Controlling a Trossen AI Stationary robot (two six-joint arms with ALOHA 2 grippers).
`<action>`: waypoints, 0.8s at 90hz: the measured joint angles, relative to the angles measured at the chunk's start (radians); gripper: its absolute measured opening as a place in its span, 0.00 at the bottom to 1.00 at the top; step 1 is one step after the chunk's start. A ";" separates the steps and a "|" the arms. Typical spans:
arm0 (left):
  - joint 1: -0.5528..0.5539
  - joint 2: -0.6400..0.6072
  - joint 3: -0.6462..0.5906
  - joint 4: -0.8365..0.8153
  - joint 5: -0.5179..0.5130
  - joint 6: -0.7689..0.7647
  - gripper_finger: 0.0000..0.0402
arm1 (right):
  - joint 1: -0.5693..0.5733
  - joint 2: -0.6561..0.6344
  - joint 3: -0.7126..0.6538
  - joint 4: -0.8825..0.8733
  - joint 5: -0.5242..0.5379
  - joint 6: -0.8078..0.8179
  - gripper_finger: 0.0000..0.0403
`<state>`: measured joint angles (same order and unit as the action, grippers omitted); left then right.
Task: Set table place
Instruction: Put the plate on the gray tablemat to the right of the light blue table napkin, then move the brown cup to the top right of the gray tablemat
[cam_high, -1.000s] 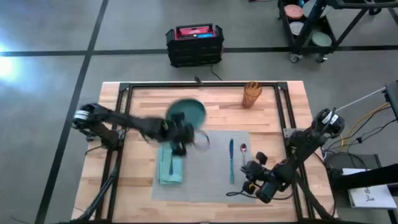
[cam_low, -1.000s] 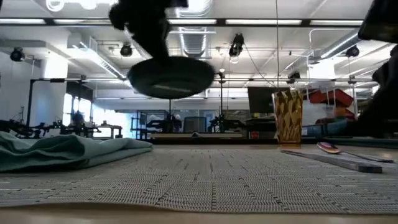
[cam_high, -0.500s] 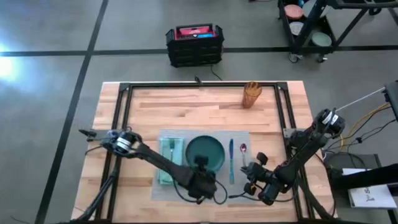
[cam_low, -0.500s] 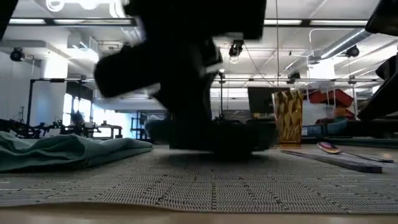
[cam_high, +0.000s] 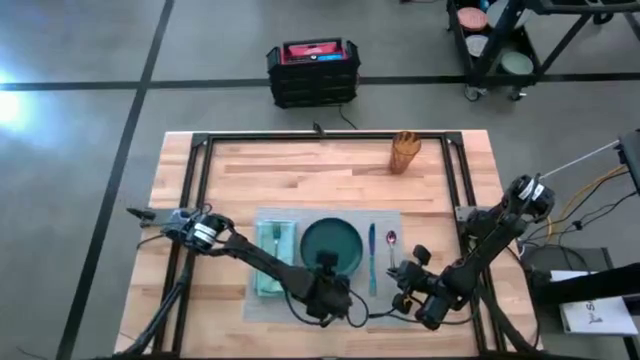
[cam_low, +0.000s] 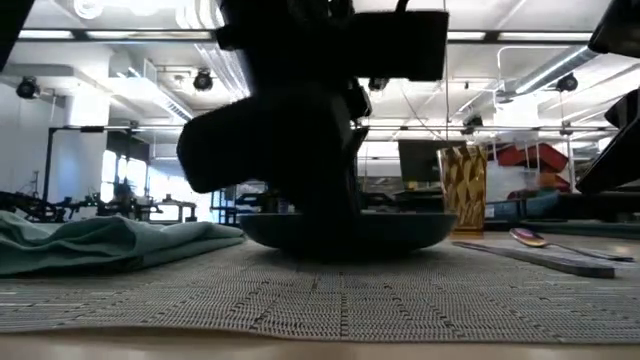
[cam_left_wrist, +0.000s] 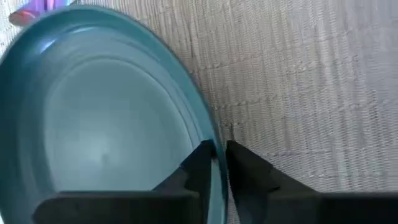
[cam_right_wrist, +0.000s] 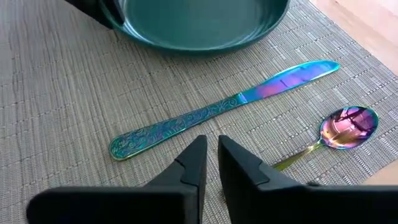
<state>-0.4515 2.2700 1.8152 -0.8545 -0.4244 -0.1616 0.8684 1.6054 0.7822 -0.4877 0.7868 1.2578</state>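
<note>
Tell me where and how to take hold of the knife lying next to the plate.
Grip the knife across its patterned handle, coming straight down from above. It lies flat on the placemat between the plate and the spoon, so only a top-down pinch across its narrow width fits. The right claw hovers near the handle end; the left claw grips the plate's rim.

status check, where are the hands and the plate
Left hand shut on plate rim, plate down on mat. Right hand shut, empty, hovering near knife and spoon. Nothing blocking.
</note>
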 joint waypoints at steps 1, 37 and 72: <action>0.000 0.000 0.001 -0.001 0.000 0.000 0.15 | 0.000 0.000 0.000 0.000 0.000 0.000 0.08; 0.000 -0.081 0.130 -0.160 0.044 0.018 0.59 | -0.001 0.000 0.009 0.006 -0.008 -0.001 0.12; 0.021 -0.492 -0.325 0.079 -0.065 -0.123 0.60 | -0.131 -0.074 0.124 -0.178 -0.001 -0.095 0.23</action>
<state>-0.4309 1.7781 1.4899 -0.7752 -0.4895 -0.2850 0.7372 1.5311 0.9059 -0.6662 0.7856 1.1623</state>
